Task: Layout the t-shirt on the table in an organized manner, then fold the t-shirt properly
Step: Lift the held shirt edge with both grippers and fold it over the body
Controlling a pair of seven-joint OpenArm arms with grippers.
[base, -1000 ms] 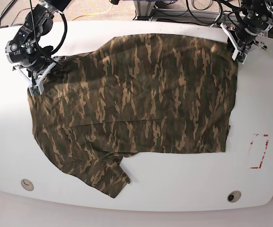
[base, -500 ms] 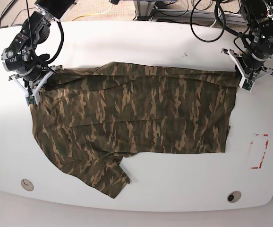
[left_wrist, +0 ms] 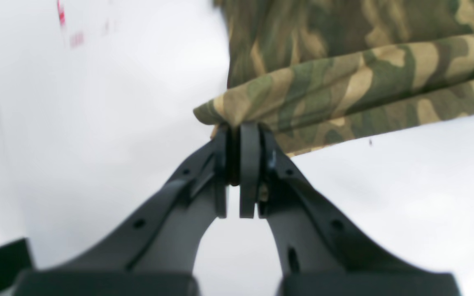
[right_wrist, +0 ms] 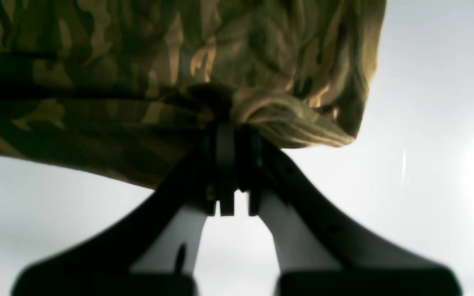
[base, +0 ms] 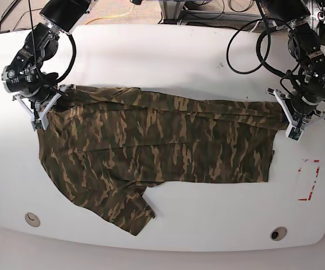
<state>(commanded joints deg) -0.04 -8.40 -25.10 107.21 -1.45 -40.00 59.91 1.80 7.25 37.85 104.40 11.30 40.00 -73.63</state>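
We see the t-shirt (base: pixel 151 152) spread across the middle of the table (base: pixel 168 56), its far edge pinched by the left pincer (base: pixel 290 125) and the right pincer (base: pixel 39 118), both clamped on cloth.

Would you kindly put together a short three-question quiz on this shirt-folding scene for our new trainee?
1. True or false: both grippers are shut on the soft camouflage-print t-shirt.
2. Which corner of the large white smooth table carries the red-outlined tape rectangle in the base view: A) near left, B) near right, C) far left?
3. Fill in: the left gripper pinches the cloth at its ____.

Key
1. True: the left gripper and the right gripper each clamp a bunched bit of cloth.
2. B.
3. Edge: a folded corner of the fabric sits between the closed fingers, lifted off the tabletop.
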